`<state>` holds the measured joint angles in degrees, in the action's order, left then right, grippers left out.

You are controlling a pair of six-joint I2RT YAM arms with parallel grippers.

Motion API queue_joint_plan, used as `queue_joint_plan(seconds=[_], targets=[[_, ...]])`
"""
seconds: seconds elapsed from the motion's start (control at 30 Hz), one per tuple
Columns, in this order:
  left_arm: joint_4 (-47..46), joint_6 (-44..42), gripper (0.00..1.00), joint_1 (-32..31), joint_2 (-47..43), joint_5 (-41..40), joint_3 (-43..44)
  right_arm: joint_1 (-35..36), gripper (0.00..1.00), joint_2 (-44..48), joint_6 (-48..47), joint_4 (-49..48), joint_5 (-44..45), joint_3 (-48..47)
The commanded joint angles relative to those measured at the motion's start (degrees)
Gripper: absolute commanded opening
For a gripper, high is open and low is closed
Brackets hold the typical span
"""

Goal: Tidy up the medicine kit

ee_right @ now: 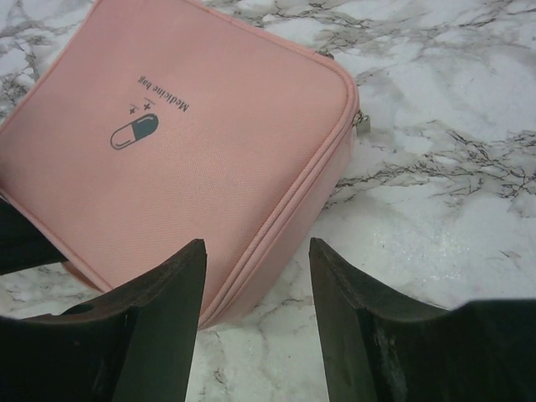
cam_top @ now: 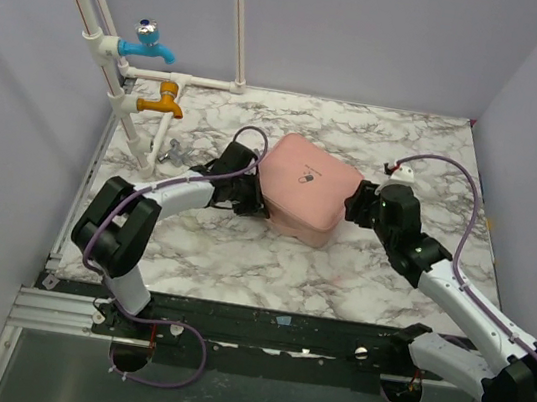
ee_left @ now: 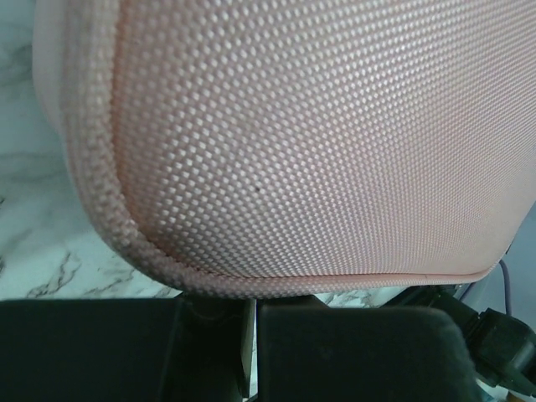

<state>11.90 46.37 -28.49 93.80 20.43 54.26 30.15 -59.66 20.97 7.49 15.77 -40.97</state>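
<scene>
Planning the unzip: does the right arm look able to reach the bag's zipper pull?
Probably yes: the right gripper stands open beside the medicine bag, and the zipper pull at its corner is exposed, nothing in between.

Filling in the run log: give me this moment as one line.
medicine kit: closed, on table | left pincer: shut, at kit's side | right pincer: open, empty, facing kit
</scene>
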Motion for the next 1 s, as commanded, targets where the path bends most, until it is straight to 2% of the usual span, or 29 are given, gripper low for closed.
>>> queue_joint_plan(seconds=[0.0, 0.17, 0.3, 0.57, 0.67, 0.8, 0.97], targets=[[-1.43, -0.53, 0.03, -1.19, 2.96, -1.05, 5.24, -0.22, 0.58, 1.39, 3.06, 3.17, -1.16, -0.63], [0.57, -1.09, 0.20, -1.40, 3.92, -1.92, 6.93, -0.19, 0.69, 2.32, 4.28, 2.80, -3.35, 0.57], [2.97, -1.97, 0.30, -1.39, 3.64, -2.20, 8.54, -0.14, 0.74, 2.66, 4.49, 2.57, -3.73, 1.26], [11.59, -6.17, 0.39, -1.89, -0.11, -3.57, 12.27, -0.13, 0.78, 2.67, 5.20, 2.49, -3.47, 1.16], [15.91, -8.50, 0.41, -2.65, -3.00, -6.03, 13.21, -0.14, 0.85, 1.79, 5.77, 3.50, -4.17, 0.27], [19.88, -10.90, 0.47, -3.36, -7.58, -8.59, 13.24, -0.13, 1.00, 1.10, 6.63, 4.51, -6.01, -1.11], [23.46, -13.87, 0.58, -3.58, -15.08, -12.15, 12.47, -0.16, 1.00, 1.68, 7.89, 4.12, -5.45, -1.87]])
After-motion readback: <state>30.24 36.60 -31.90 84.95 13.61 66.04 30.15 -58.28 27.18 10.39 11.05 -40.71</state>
